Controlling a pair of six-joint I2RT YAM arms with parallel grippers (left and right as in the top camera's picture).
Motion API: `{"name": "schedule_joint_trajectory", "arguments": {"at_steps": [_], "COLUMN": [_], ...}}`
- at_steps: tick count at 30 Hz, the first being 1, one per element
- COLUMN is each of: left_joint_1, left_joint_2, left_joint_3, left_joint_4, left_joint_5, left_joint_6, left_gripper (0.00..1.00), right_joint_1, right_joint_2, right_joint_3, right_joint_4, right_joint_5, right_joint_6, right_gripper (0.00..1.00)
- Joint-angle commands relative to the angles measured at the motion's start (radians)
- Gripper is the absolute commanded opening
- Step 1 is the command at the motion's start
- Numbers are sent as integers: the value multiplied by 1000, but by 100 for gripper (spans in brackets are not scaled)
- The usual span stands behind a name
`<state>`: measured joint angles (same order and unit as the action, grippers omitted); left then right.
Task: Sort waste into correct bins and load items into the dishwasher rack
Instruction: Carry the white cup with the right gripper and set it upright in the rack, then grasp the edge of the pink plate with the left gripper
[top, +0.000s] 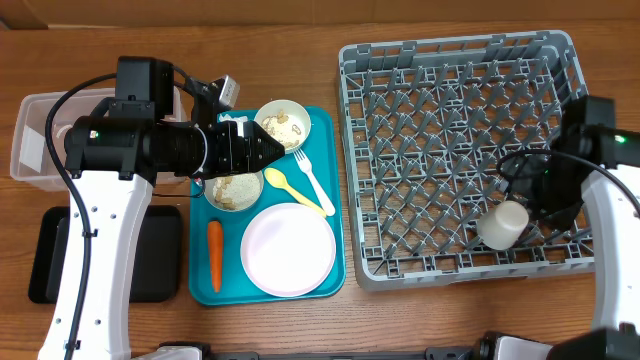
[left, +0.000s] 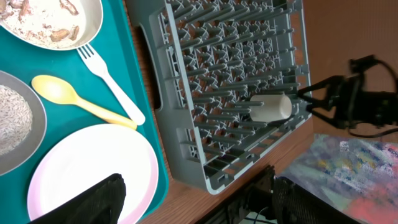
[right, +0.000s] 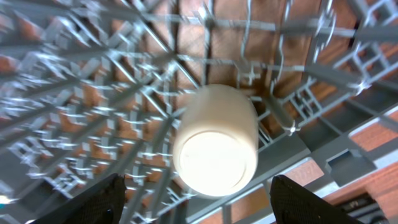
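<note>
Both left hand (left: 199, 204) and right hand (right: 199, 200) gape apart; carrot (top: 214, 255) shows overhead only.

Rack (top: 430, 130): grey plastic; cup (right: 216, 140): smooth matt surf. (table (top: 400, 322): wood grain).

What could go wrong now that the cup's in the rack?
1. The white cup stands upside down, tilted, among the dishwasher rack pegs, not seated, so it may tip.
2. The right gripper is open and close to the cup, so pulling away carelessly could knock it.
3. The far bowl and near bowl hold food scraps. Loading them unscraped would likely dirty the rack.
</note>
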<state>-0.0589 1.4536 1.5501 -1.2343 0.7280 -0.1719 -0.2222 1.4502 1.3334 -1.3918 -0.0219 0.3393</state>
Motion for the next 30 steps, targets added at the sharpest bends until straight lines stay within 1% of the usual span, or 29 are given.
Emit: {"name": "schedule_joint_trajectory", "arguments": {"at_steps": [1, 5, 6, 8, 10, 12, 15, 16, 17, 19, 20, 21, 22, 23, 25, 30], "left_joint_1": [-1, -1, -2, -6, -23, -51, -114, -137, -159, -190, -200, -204, -203, -198, -182, -136], "left_joint_2": [-6, -6, -6, -6, -6, -6, -2, -2, -1, -1, -1, -1, -1, -1, -1, -26], "left_joint_3": [16, 16, 16, 16, 12, -5, -64, -91, -122, -181, -212, -240, -264, -281, -288, -256], "left_joint_4": [1, -4, -10, -32, -60, -75, -59, -47, -34, -26, -24, -20, -15, -11, -18, -71], "left_joint_5": [-3, -14, -30, -89, -206, -320, -410, -437, -472, -564, -605, -628, -631, -631, -632, -632], "left_joint_6": [27, 31, 31, 30, 19, -18, -72, -96, -128, -232, -285, -323, -349, -364, -367, -366], "left_gripper": [78, 79, 79, 77, 78, 78, 74, 74, 74, 73, 73, 71, 67, 64, 53, 52], "right_joint_1": [-2, 12, 28, 64, 123, 193, 312, 348, 380, 431, 451, 468, 483, 498, 534, 658], "right_joint_2": [-85, -140, -158, -187, -216, -241, -266, -268, -268, -266, -266, -264, -262, -260, -251, -189], "right_joint_3": [82, 108, 109, 110, 110, 110, 110, 110, 110, 109, 109, 109, 109, 109, 107, 107], "right_joint_4": [-13, -34, -27, -9, 21, 58, 125, 146, 165, 194, 203, 210, 218, 227, 247, 270], "right_joint_5": [-6, -48, -83, -154, -251, -302, -341, -341, -340, -339, -339, -335, -335, -335, -333, -210], "right_joint_6": [-5, -12, -36, -68, -112, -124, -115, -88, -55, -24, -24, -24, -24, -25, -25, -25], "right_gripper": [79, 78, 78, 79, 79, 79, 79, 79, 79, 80, 78, 76, 76, 73, 67, 66]}}
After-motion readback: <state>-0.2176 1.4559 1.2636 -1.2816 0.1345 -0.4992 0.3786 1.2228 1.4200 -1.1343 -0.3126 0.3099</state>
